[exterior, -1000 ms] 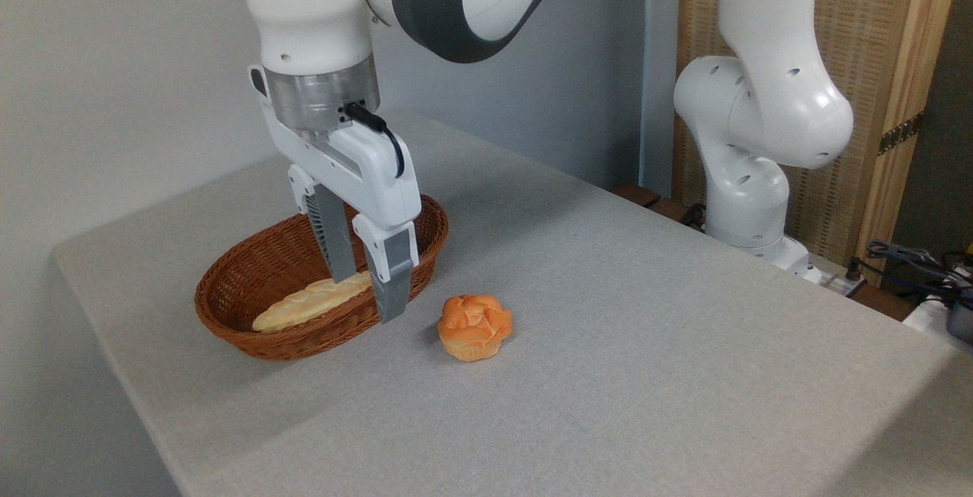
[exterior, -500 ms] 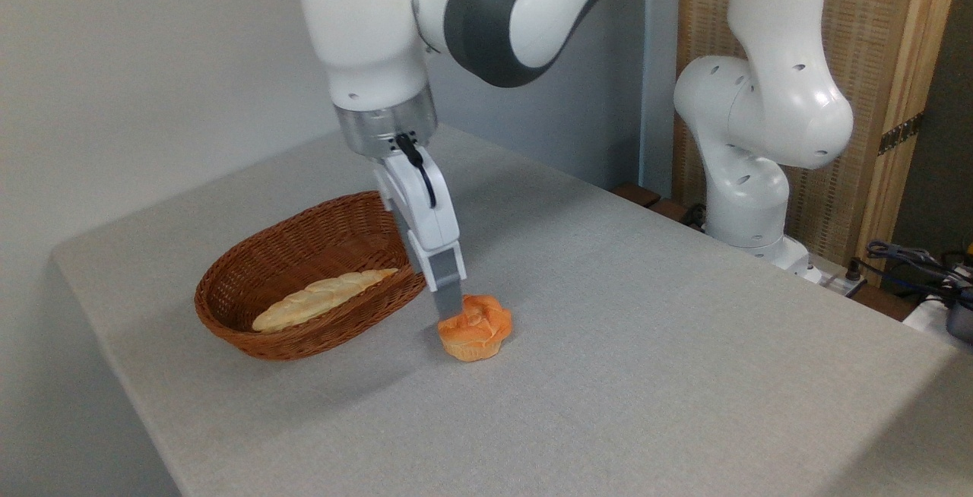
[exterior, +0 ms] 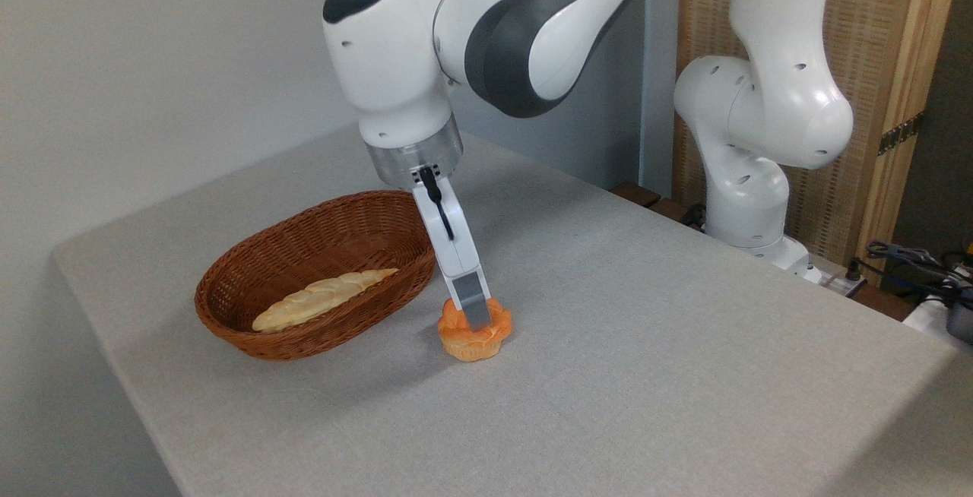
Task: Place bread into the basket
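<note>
The bread (exterior: pixel 462 340), a small round orange-golden bun, sits on the grey table just right of the basket (exterior: pixel 319 341). My gripper (exterior: pixel 477 321) has come down on the bun and is seen edge-on. Its near finger (exterior: pixel 475 307) covers the middle of the bun's top and reaches down its camera side; the far finger is hidden behind it. The jaws stand apart around the bun, which still rests on the table. The oval brown wicker basket lies to the left, with its nearest rim a short gap from the bun.
A long pale braided loaf (exterior: pixel 323 299) lies inside the basket. The arm's white base column (exterior: pixel 749 140) stands at the back right of the table (exterior: pixel 608 375). Cables (exterior: pixel 912 257) lie off the table's right edge.
The gripper swung right from over the basket, turned edge-on to the camera, and dropped onto the bun. The bun, basket and loaf have stayed in place.
</note>
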Motion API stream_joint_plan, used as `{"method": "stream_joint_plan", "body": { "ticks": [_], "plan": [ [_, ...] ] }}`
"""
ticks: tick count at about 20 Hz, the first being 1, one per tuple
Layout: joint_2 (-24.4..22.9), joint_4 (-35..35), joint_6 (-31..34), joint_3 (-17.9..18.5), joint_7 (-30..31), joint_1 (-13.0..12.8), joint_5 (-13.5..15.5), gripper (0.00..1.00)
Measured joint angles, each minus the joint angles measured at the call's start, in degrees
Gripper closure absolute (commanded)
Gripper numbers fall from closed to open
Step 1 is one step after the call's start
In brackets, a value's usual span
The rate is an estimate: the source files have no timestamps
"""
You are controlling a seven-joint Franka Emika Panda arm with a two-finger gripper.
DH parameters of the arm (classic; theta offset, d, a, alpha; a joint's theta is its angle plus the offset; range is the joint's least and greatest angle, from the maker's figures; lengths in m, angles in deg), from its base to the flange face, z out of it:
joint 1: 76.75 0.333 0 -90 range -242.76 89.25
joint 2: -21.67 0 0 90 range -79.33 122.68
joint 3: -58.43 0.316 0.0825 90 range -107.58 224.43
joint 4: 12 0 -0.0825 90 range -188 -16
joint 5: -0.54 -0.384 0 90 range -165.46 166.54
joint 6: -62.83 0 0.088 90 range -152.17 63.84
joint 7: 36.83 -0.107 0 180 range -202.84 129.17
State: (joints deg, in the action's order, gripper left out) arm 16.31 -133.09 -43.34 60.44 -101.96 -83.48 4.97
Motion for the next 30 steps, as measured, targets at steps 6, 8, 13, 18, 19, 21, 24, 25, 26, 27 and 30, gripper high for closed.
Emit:
{"method": "stream_joint_plan", "body": {
  "ticks": [6, 8, 13, 18, 19, 21, 24, 25, 26, 27, 30],
  "plan": [
    [1.5, 0.0, -0.1, 0.0, 0.0, 0.0, -1.9, 0.00],
    [1.6, 0.0, -0.1, 0.0, 0.0, 0.0, -2.0, 0.00],
    [2.0, 0.0, -0.1, 0.0, 0.0, 0.0, -2.1, 0.00],
    [3.1, 0.0, -1.1, 0.0, -0.1, -0.1, -2.1, 0.00],
    [3.2, 0.0, -1.1, 0.0, -0.2, -0.1, -2.1, 0.00],
    [3.6, 0.0, -1.3, 0.0, -0.9, -0.1, -2.1, 0.03],
    [3.8, 0.0, -1.3, 0.0, -1.4, -0.1, -2.1, 0.42],
    [3.8, 0.1, -1.3, 0.0, -1.5, -0.1, -2.1, 0.48],
    [3.8, 0.1, -1.3, 0.0, -1.5, -0.1, -2.1, 0.48],
    [3.8, 0.2, -1.3, 0.0, -1.5, -0.1, -2.1, 0.48],
    [3.8, 0.3, -1.4, 0.0, -1.5, -0.1, -2.1, 0.48]
  ]
}}
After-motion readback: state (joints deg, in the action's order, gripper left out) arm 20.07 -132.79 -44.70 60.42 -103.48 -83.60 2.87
